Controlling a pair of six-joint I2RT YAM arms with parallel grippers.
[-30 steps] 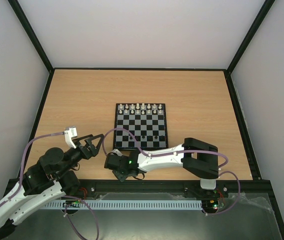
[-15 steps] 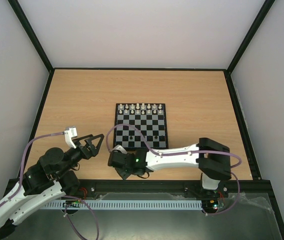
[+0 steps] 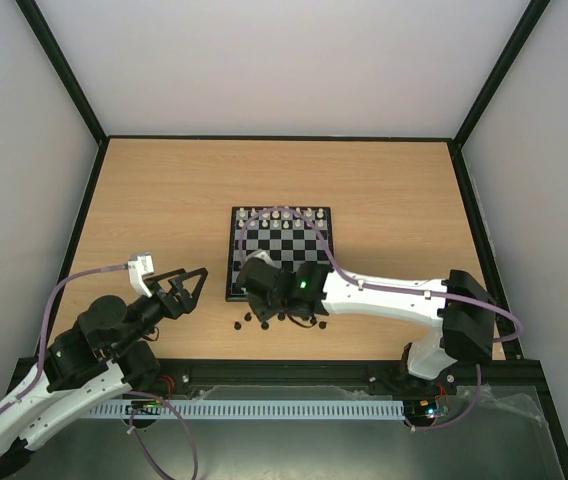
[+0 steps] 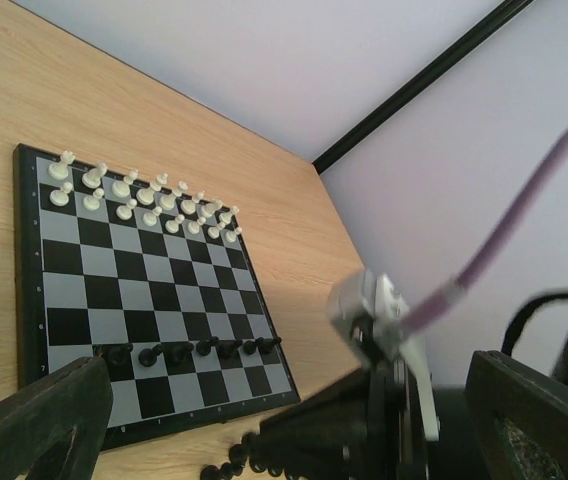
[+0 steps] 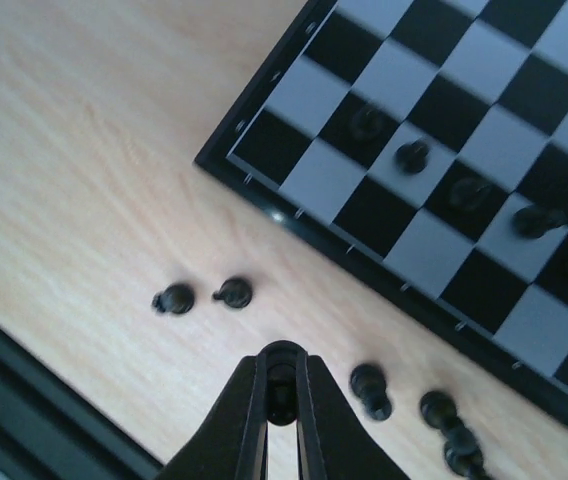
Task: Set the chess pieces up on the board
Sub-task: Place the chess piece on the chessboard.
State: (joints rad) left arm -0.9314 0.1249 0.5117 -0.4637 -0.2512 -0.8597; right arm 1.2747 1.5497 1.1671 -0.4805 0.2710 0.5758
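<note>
Wood tabletop [image 5: 74, 130] lay below the right gripper [image 5: 281, 362], clamped on one chess piece [image 5: 281, 382]; a slip could drop it among loose pieces [image 5: 369, 385] beside its tips. Left gripper [image 3: 196, 290] gaped.

Robot test cell in a laboratory. A wood-grain table [image 3: 164, 200] is enclosed on three sides by plain white panels [image 3: 284, 60] set in black frame struts [image 3: 59, 70]. At the table's near edge: a slotted cable duct [image 3: 264, 410], a left arm [image 3: 24, 410] and a right arm [image 3: 394, 295], with exposed purple cables [image 3: 89, 273]. At the table's centre: the board [image 3: 284, 240].
</note>
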